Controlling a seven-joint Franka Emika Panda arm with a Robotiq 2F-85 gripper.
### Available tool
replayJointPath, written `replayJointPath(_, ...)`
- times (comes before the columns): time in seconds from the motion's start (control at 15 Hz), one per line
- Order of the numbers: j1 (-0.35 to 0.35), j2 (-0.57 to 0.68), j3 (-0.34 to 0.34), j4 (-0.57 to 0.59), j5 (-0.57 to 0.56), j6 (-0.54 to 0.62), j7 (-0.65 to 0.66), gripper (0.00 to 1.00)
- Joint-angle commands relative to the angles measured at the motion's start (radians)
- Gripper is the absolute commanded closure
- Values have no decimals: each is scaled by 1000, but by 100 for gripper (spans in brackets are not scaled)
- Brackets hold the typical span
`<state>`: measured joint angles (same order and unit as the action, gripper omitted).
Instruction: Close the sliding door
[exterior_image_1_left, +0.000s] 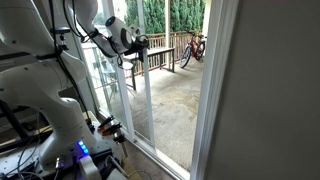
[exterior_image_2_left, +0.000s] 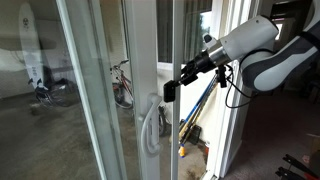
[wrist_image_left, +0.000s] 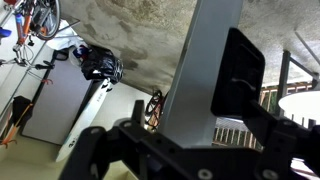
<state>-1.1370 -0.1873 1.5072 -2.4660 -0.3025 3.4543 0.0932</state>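
The sliding door (exterior_image_1_left: 147, 100) is a tall glass panel with a slim white edge stile, standing partly open onto a patio. In an exterior view the wider stile (exterior_image_2_left: 160, 60) beside the slim one carries a white handle (exterior_image_2_left: 150, 125). My gripper (exterior_image_1_left: 137, 45) is at the stile's edge at upper height, and it also shows in an exterior view (exterior_image_2_left: 172, 88). In the wrist view the stile (wrist_image_left: 205, 50) runs between my spread fingers (wrist_image_left: 185, 100), with one black finger pad (wrist_image_left: 240, 75) against its side. The jaws look open around the stile.
The wide white jamb (exterior_image_1_left: 205, 90) stands across the opening. Outside are a wooden railing (exterior_image_1_left: 165, 50) and a bicycle (exterior_image_1_left: 193, 48). The robot base and cables (exterior_image_1_left: 85, 150) sit beside the door. Another bicycle (exterior_image_2_left: 122, 85) shows through the glass.
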Motion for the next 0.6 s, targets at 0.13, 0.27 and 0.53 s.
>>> replayJointPath(0.13, -192, -51, 173, 66, 40, 0, 2, 0)
replayJointPath(0.27, -262, -65, 227, 78, 34, -1, 3, 0)
replayJointPath(0.53, -375, -87, 328, 103, 29, -1, 10, 0)
